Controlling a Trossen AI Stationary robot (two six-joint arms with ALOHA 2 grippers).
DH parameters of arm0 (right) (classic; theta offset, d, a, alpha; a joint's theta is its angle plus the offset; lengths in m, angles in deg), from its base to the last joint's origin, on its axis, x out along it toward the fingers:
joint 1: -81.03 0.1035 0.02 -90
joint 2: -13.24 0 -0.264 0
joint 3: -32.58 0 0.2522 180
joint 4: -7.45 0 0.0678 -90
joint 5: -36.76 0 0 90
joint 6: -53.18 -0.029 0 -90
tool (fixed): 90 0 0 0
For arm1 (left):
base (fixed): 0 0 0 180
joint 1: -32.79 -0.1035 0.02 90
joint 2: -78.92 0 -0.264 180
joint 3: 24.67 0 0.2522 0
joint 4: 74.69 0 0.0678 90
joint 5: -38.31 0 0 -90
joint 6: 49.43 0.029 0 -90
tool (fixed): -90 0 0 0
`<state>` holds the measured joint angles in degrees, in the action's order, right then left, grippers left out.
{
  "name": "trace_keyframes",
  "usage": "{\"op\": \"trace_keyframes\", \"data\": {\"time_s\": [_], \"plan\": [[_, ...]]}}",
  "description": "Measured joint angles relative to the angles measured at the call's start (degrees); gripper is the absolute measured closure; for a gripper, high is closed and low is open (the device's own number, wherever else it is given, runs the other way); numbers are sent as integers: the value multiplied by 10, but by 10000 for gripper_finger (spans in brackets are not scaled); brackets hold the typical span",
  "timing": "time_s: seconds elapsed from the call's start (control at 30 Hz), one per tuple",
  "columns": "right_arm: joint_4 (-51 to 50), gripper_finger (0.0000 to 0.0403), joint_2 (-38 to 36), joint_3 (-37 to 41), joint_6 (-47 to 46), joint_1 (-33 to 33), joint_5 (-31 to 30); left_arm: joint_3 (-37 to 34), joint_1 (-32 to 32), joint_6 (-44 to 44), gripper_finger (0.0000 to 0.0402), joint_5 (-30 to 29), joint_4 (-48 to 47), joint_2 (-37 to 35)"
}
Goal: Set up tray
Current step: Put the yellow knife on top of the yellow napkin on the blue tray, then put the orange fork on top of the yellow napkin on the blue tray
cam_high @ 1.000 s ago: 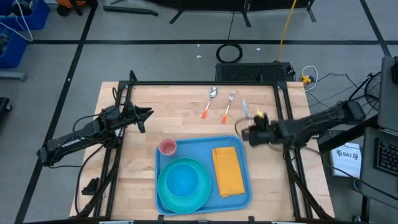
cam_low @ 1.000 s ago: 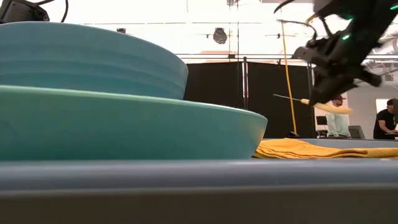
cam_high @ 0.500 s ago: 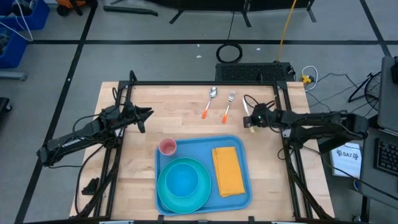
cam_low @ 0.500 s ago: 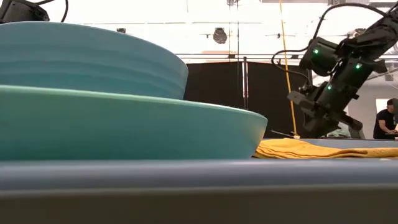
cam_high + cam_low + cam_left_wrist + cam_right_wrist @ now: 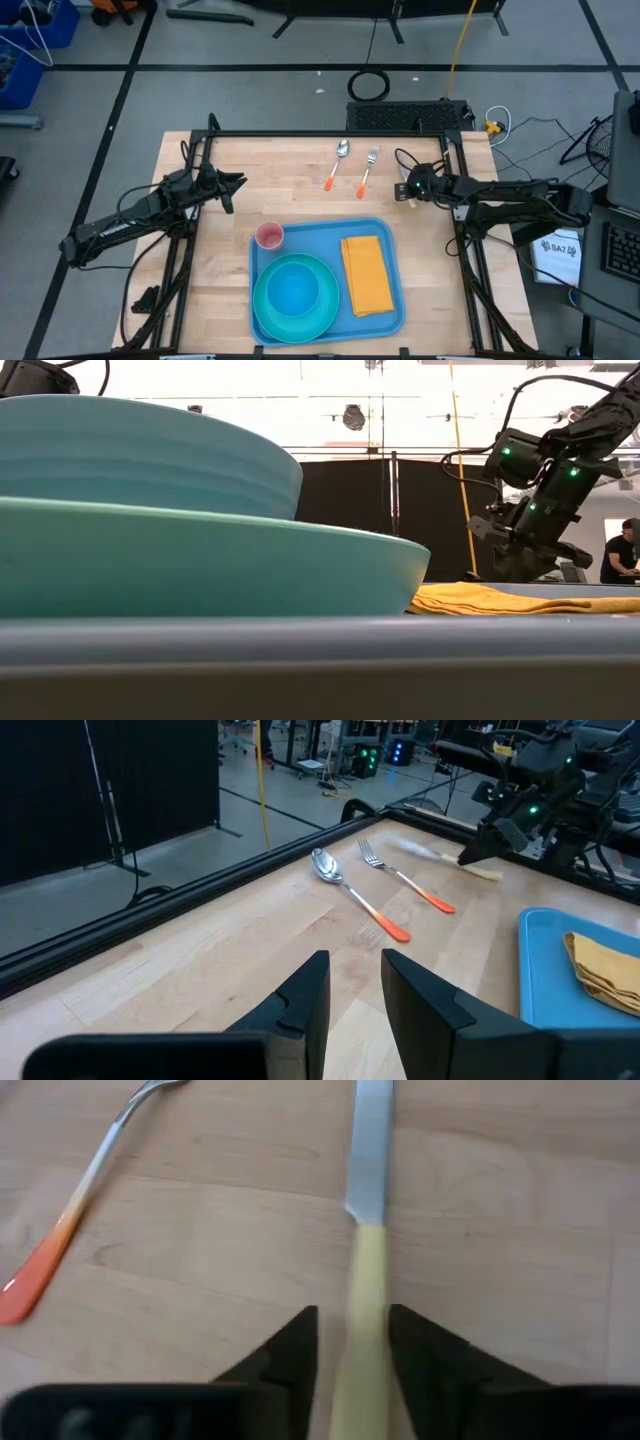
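The light-blue tray [image 5: 385, 232] lies at the table's near middle, with a teal plate [image 5: 270, 310], a teal bowl [image 5: 295, 290], a pink cup [image 5: 269, 236] and a yellow napkin [image 5: 367, 273] on it. Beyond it an orange-handled spoon [image 5: 337, 165] and fork [image 5: 367, 170] lie on the wood. A yellow-handled knife [image 5: 371, 1140] lies flat to the fork's right. My right gripper [image 5: 405, 190] is low over it, open, one finger on each side of the handle. Over the table's left side my left gripper [image 5: 355, 990] hangs open with nothing between its fingers. My right gripper straddles the knife's yellow handle [image 5: 365, 1300], slanting down from the table's right side, fingers along the knife. A gap shows between one finger [image 5: 290, 1350] and the handle. Whether the other finger [image 5: 425, 1355] touches it, I cannot tell. The knife lies on the table.
A black frame rail [image 5: 330, 133] runs along the table's far edge and down both sides. Bare wood lies between the left gripper [image 5: 235, 183] and the spoon. In the low view a person [image 5: 620, 555] stands far behind the table.
My right gripper has gone from above the tray's far right corner toward the table's far edge and down, rolling a little. The knife, held in the air a second ago, now lies on the table to the fork's right.
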<state>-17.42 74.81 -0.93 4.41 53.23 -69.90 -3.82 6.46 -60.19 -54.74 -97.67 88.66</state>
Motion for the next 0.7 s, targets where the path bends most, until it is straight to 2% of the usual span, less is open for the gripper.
{"op": "trace_keyframes", "data": {"time_s": [0.13,0.3,0.43,0.6,0.7], "plan": [[0,226,0,0,-11,0,-1,0,0,0,305,0,0,0],[28,183,0,0,-8,0,5,0,0,0,305,0,0,0],[143,172,-13,0,11,0,59,0,0,0,305,0,0,0],[349,175,-25,0,19,2,134,0,0,0,305,0,0,0],[387,184,-18,-27,26,2,155,0,0,0,305,0,0,0]]}}
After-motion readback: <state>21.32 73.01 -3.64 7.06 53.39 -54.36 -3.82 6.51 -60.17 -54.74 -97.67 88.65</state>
